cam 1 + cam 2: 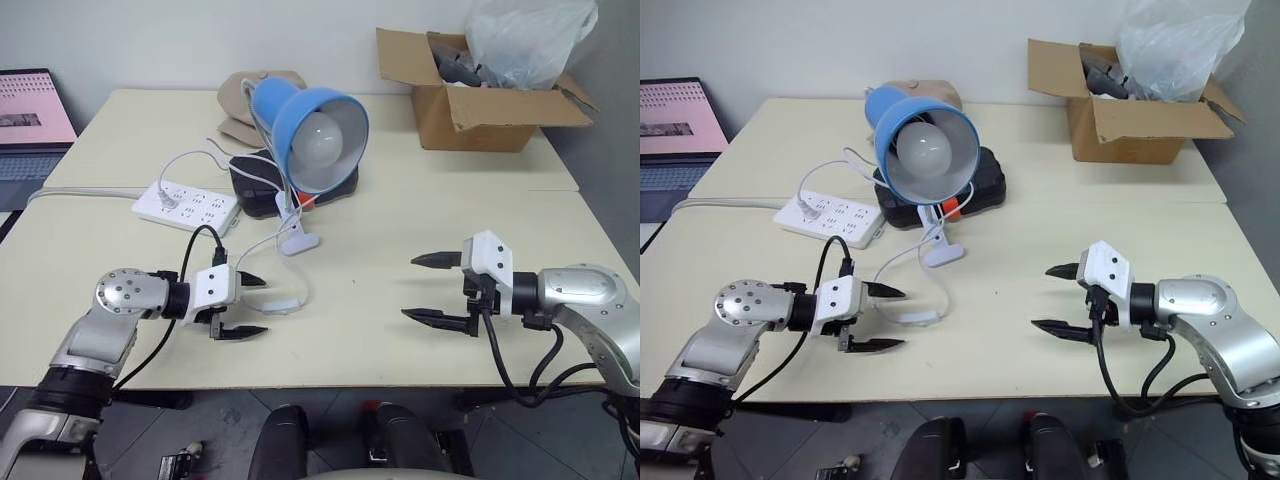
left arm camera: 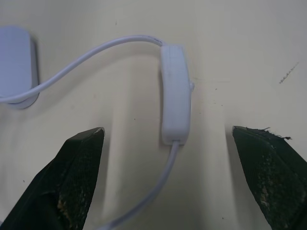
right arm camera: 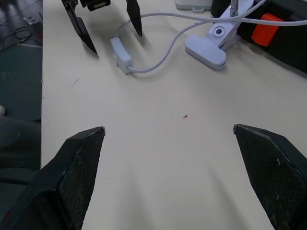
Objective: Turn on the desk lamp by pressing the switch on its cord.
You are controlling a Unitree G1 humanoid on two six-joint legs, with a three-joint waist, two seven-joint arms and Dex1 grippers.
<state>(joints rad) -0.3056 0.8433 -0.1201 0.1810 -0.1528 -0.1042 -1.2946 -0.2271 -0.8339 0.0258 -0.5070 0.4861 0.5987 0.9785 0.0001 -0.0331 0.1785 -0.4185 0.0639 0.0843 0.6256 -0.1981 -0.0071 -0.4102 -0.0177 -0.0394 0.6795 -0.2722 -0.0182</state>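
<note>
The desk lamp (image 1: 310, 130) has a blue shade and a round white bulb that looks unlit. It stands mid-table on a white clip foot (image 1: 299, 242). Its thin white cord (image 1: 262, 245) loops forward to the small white switch (image 2: 173, 93), which lies flat on the table. My left gripper (image 1: 258, 306) is open, low over the table and pointing right. The switch (image 1: 282, 305) sits just past its fingertips, in line with the gap and untouched. My right gripper (image 1: 410, 287) is open and empty, pointing left from the right side, well apart from the switch (image 3: 121, 54).
A white power strip (image 1: 187, 205) lies left of the lamp and a black box (image 1: 255, 185) sits behind its foot. A cardboard box (image 1: 480, 100) with a plastic bag stands at the back right. A laptop (image 1: 30, 120) is at the far left. Bare tabletop (image 1: 350, 300) separates the grippers.
</note>
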